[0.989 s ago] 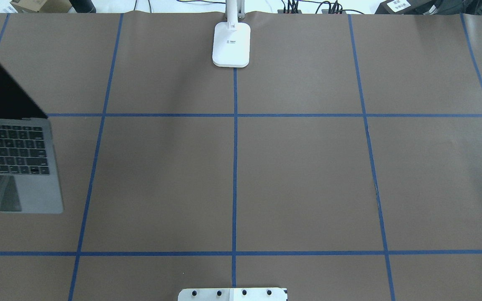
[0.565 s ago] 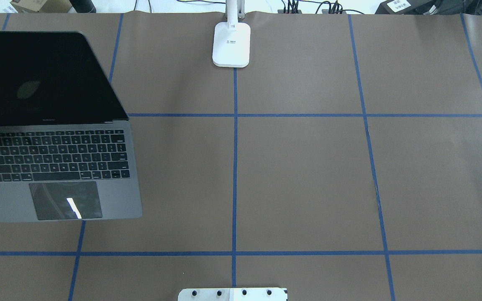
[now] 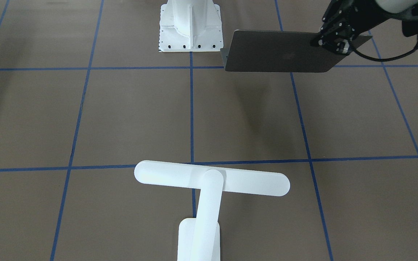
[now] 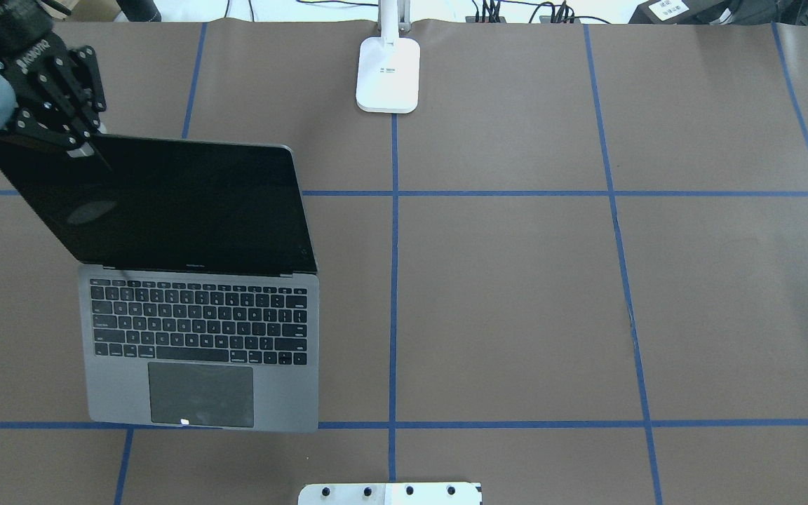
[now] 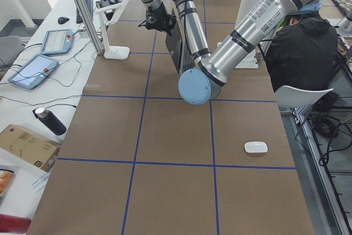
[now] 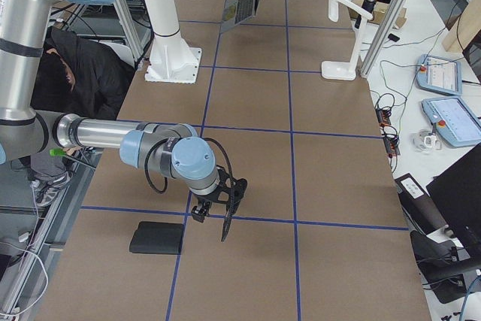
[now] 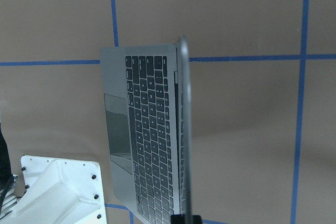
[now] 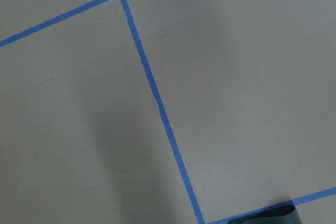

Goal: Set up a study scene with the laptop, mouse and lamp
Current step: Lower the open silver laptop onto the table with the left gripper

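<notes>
The laptop point(image 4: 200, 330) is found open over the robot's left half of the table point(image 4: 516, 294), with its dark screen tilted back and its keyboard turned toward the robot. Its front edge is seen against the blue tape line point(image 4: 516, 423) nearest the robot, and its right side is held just short of the table's middle. Its base is raised off the brown paper. The upper corner of the lid on the robot's left is clamped between the fingers of the left gripper point(image 4: 80, 144); in the left wrist view the lid is seen edge-on. The lamp point(image 3: 212, 178) is stood at the far edge on the middle line, its bar head stretched out over the table, well apart from the laptop. The mouse point(image 5: 256, 147) is placed near the robot's side of the table toward its left end, well apart from both. The right gripper point(image 6: 214, 216) is held low over the opposite end, near a flat black pad point(image 6: 156, 238); whether it is clenched or released cannot be told. A white ribbed pedestal point(image 3: 191, 25) is bolted at the middle of the robot's side.
</notes>
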{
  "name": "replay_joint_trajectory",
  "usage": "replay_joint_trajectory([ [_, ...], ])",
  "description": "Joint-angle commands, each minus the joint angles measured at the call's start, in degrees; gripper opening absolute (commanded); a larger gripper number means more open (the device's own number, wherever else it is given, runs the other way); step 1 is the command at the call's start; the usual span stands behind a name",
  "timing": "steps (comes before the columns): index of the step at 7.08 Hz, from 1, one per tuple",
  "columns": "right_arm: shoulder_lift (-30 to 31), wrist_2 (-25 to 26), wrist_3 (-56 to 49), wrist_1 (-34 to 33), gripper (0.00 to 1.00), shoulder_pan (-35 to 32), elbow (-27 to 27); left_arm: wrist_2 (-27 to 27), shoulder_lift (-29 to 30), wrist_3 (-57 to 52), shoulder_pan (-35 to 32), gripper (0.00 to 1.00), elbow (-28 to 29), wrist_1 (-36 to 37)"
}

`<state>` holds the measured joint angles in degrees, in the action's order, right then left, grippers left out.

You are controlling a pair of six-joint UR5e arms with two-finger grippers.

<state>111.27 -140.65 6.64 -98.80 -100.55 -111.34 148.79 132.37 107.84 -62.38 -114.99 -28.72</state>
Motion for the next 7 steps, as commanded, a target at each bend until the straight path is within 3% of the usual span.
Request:
replay_joint_trajectory([
  [1,0.17,-0.33,0.13,-0.08,0.99,0.00,0.16,0.09,-0.61,1.58,4.71,0.00,2.83,-5.62],
  [4,0.09,-0.41,0.13,-0.08,0.99,0.00,0.16,0.09,-0.79,2.54,5.69,0.00,8.36,-10.37],
  [7,0.09,-0.33,0.13,-0.08,0.99,0.00,0.16,0.09,-2.54,16.85,5.60,0.00,13.47,-26.26],
])
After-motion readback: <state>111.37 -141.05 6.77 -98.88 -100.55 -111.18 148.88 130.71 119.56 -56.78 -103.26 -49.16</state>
